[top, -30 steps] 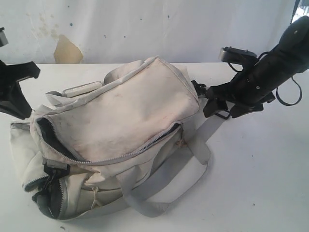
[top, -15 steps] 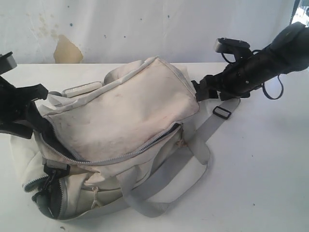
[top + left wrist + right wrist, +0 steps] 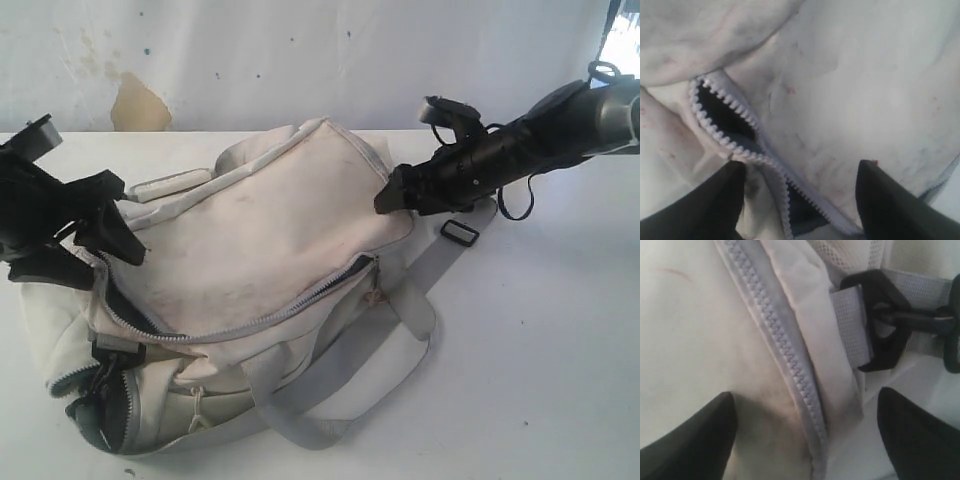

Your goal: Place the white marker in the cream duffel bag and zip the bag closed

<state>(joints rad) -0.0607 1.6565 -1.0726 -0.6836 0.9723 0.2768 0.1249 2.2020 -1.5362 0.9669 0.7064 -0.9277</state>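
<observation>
Cream fabric with pinkish stains covers much of the desk (image 3: 540, 350): this is the cream duffel bag (image 3: 270, 230). At its left end the left claw (image 3: 118, 232) hangs wide and empty over the gaping zipper (image 3: 707, 125), where dark lining shows. The white marker is not visible in any view; I cannot tell if it is inside. At the right end the right claw (image 3: 392, 202), also wide and empty, is beside a black buckle (image 3: 880, 325). I judge that the zipping step is in hand: next, one claw must pinch the slider, which I cannot find, while the other holds the fabric. No brand or writing is readable.
</observation>
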